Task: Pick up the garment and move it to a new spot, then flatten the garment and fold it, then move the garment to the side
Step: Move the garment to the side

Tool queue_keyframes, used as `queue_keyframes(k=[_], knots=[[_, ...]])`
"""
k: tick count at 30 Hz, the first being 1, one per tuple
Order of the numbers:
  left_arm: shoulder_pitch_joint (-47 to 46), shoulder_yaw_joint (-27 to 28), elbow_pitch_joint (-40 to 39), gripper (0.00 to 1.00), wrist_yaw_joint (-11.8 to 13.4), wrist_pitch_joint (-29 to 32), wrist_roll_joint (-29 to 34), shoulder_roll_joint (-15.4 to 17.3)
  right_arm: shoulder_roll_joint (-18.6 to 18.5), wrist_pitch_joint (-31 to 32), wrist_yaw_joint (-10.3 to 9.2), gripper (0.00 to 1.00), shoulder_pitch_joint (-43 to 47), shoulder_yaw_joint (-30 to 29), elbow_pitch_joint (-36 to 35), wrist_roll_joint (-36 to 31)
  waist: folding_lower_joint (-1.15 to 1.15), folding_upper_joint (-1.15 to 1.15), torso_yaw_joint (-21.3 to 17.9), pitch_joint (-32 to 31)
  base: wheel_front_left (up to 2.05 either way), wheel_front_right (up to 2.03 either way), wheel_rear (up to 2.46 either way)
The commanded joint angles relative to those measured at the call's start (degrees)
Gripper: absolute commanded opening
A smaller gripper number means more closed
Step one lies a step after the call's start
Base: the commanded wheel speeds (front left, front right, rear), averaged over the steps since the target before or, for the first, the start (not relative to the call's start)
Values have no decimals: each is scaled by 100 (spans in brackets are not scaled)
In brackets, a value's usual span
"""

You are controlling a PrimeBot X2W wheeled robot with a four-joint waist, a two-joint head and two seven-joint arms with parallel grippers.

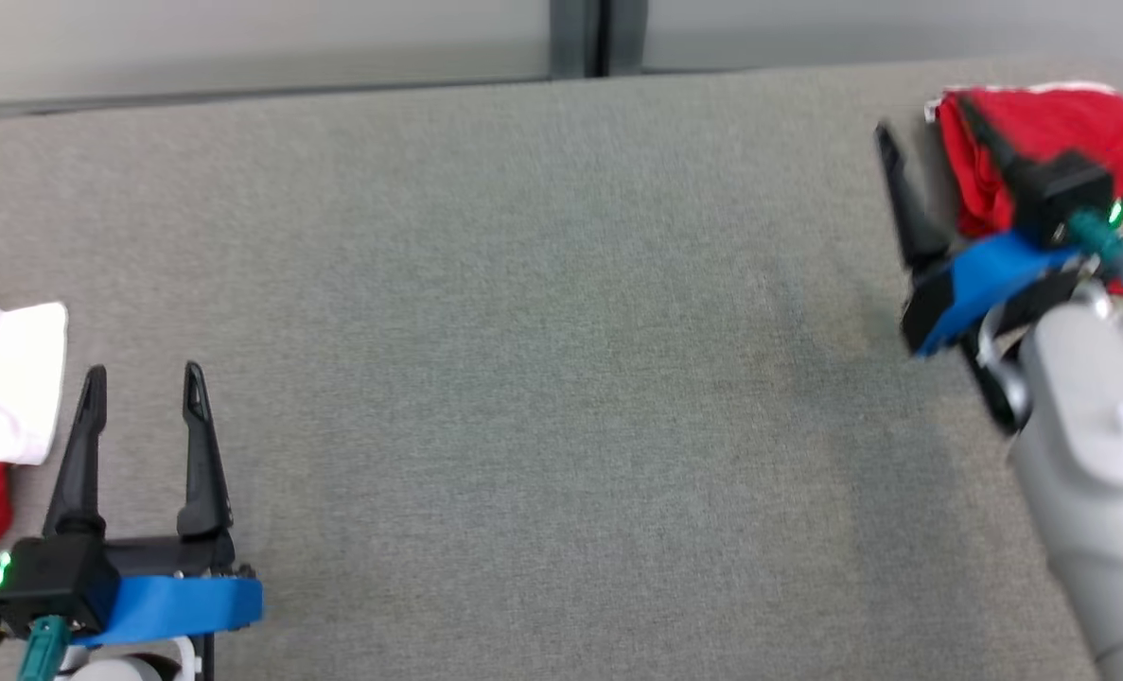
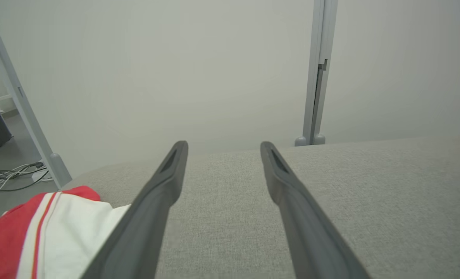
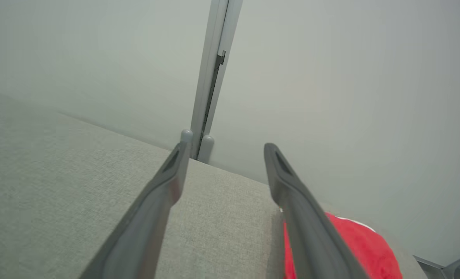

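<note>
Grey woven cloth is covering the worktop [image 1: 561, 378], and pale wall panels [image 1: 239, 38] with a metal post [image 1: 580, 38] are closing it off at the far side. The red garment [image 1: 1053, 132] is lying at the far right corner as a compact bundle, apparently folded, with a thin white edge showing along its far side. The right claw [image 1: 922, 118], blurred in the head view, is hovering at the bundle's left edge, jaws spread wide and gripping nothing. In the right wrist view the cloth is sitting beside one finger, not between the two. The left claw [image 1: 145, 374] is waiting at the near left, likewise spread and empty, just beside a white and red garment [image 1: 3, 378] at the left edge.

Judging by its creases, the red garment is looking soft, light and limp, not fragile, and the woven worktop is probably giving it some drag. A lift is calling for a pinch through all layers at a folded edge. Taking a single layer is likely to let the bundle sag open.
</note>
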Motion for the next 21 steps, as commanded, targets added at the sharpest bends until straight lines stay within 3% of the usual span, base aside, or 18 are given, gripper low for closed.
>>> queue_keyframes(k=[1,21], knots=[[77,37,56,100,19,-15,-14,-46,100,-31,-1,100,366,-81,-180,70,1,1,1,-140,0,0,0],[676,54,1031,100,-40,-15,-77,-278,1088,-32,-1,100,3912,-1267,-1906,65,1,1,251,-1280,0,0,0]])
